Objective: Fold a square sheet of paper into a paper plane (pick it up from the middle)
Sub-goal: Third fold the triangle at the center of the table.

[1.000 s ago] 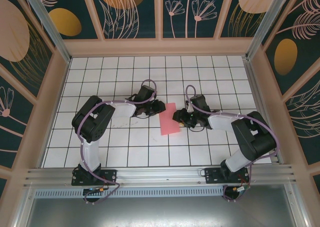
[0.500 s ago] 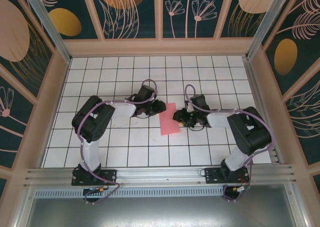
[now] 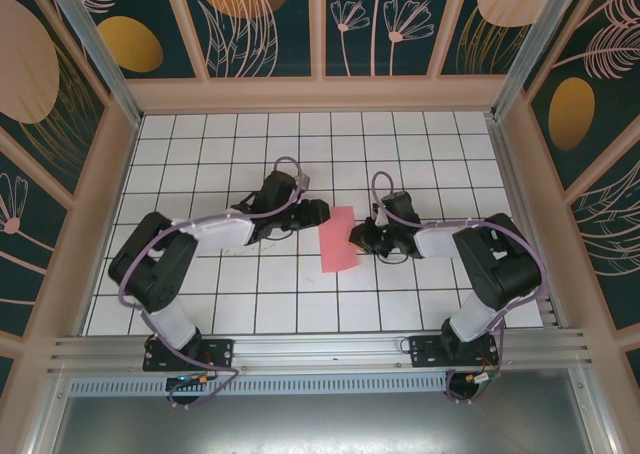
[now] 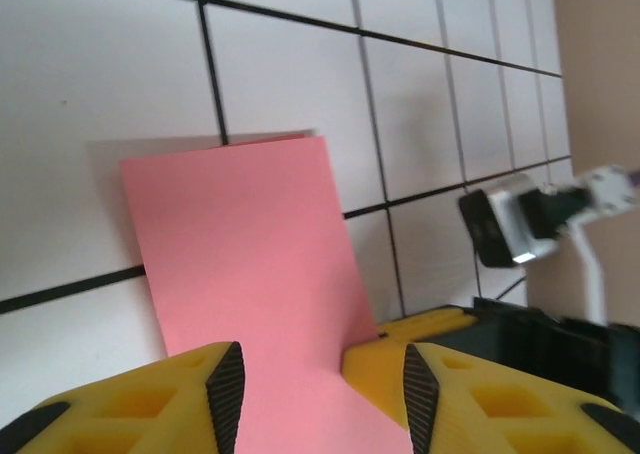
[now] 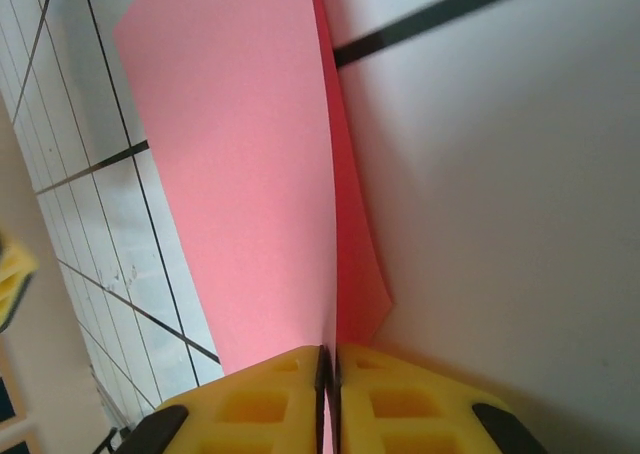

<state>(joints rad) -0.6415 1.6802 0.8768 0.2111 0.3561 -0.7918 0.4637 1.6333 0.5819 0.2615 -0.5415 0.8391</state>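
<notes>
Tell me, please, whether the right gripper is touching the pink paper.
Touching. In the right wrist view the right gripper is pinched shut on the edge of the pink paper.

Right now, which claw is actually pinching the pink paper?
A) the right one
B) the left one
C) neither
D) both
A: the right gripper has its yellow fingers pressed together on the edge of the pink paper, while the left gripper has its fingers standing wide apart on either side of the sheet.
</notes>
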